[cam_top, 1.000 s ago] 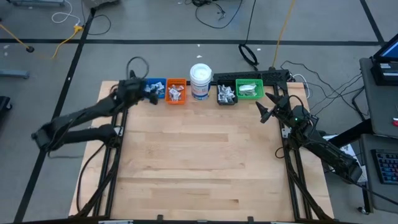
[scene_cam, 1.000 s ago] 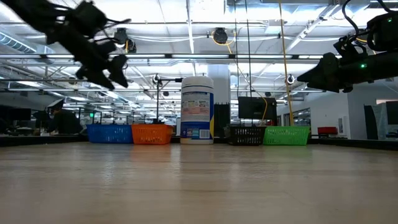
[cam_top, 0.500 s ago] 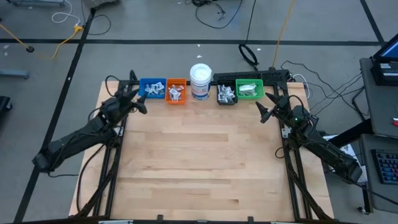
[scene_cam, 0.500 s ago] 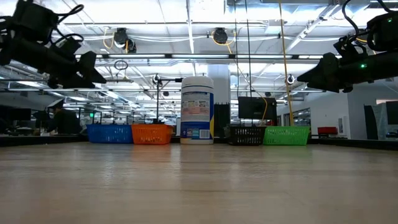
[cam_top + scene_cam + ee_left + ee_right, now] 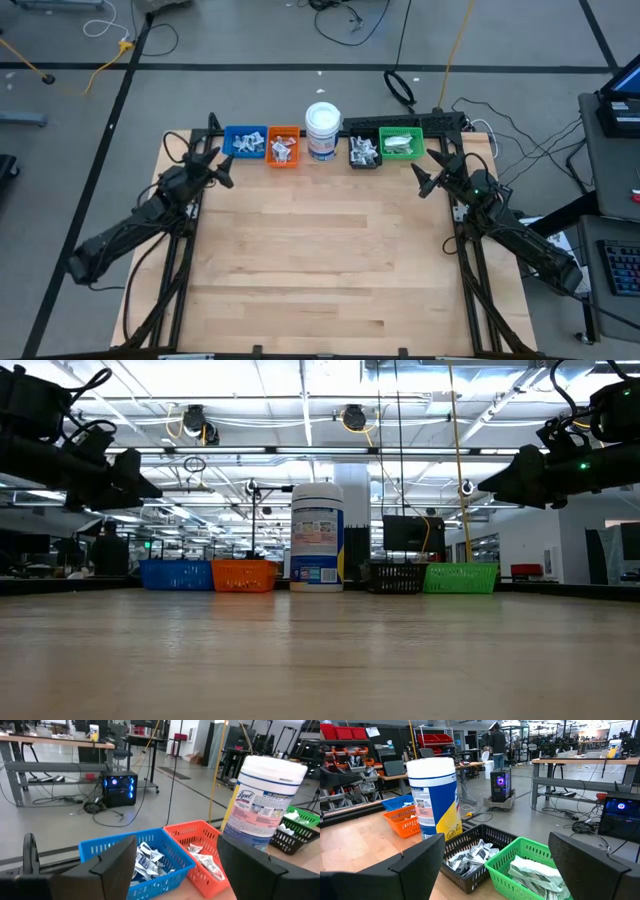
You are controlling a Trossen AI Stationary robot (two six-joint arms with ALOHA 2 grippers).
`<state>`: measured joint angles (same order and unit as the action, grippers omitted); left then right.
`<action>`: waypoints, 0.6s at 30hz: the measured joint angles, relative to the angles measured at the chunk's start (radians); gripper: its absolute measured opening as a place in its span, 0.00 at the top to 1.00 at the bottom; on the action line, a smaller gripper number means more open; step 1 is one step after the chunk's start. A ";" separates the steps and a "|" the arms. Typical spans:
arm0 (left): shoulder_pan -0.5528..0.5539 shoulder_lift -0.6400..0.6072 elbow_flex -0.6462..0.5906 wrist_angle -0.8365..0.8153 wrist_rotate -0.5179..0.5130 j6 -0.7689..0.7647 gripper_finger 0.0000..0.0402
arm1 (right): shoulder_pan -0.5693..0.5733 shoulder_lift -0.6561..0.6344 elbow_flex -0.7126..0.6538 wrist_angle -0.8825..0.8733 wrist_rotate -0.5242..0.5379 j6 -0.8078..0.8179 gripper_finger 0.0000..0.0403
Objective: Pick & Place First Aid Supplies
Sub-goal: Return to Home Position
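Note:
The first aid packets lie in four small bins along the far edge: blue bin (image 5: 246, 143), orange bin (image 5: 283, 148), black bin (image 5: 363, 151) and green bin (image 5: 401, 145). Silvery packets (image 5: 146, 860) fill the blue bin, and more packets (image 5: 470, 856) sit in the black bin. My left gripper (image 5: 222, 169) hovers open just left of and nearer than the blue bin, holding nothing. My right gripper (image 5: 421, 177) hovers open right of and nearer than the green bin, also holding nothing.
A white jar with a blue label (image 5: 323, 130) stands upright between the orange and black bins. The wooden tabletop (image 5: 320, 260) stretches bare from the bins to the near edge. Cables and desks fill the room beyond the far edge.
My left gripper has drawn back from above the blue bin toward the table's left and near edges, tipping from a downward slant to about level. The right arm has kept still.

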<state>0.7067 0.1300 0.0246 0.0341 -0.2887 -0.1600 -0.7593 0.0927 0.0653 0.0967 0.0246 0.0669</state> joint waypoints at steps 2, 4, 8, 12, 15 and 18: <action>0.000 -0.015 -0.001 0.000 0.001 0.011 0.30 | 0.000 0.000 0.000 0.000 0.000 0.000 0.13; 0.000 -0.031 -0.001 -0.001 0.001 0.040 0.31 | 0.000 0.000 0.000 0.000 0.000 0.000 0.13; 0.000 -0.083 -0.002 -0.002 0.002 0.118 0.32 | 0.000 0.000 0.000 0.000 0.000 0.000 0.13; 0.000 -0.128 -0.002 -0.002 0.002 0.166 0.30 | 0.000 0.000 0.000 0.000 0.000 0.000 0.13; 0.000 -0.126 -0.002 -0.003 -0.002 0.202 0.28 | 0.000 0.000 0.000 0.000 0.000 0.000 0.13; 0.000 -0.126 -0.002 -0.004 -0.005 0.217 0.27 | 0.000 0.000 0.000 0.000 0.000 0.000 0.13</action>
<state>0.7067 0.0045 0.0231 0.0303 -0.2942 0.0575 -0.7593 0.0929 0.0650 0.0963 0.0246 0.0669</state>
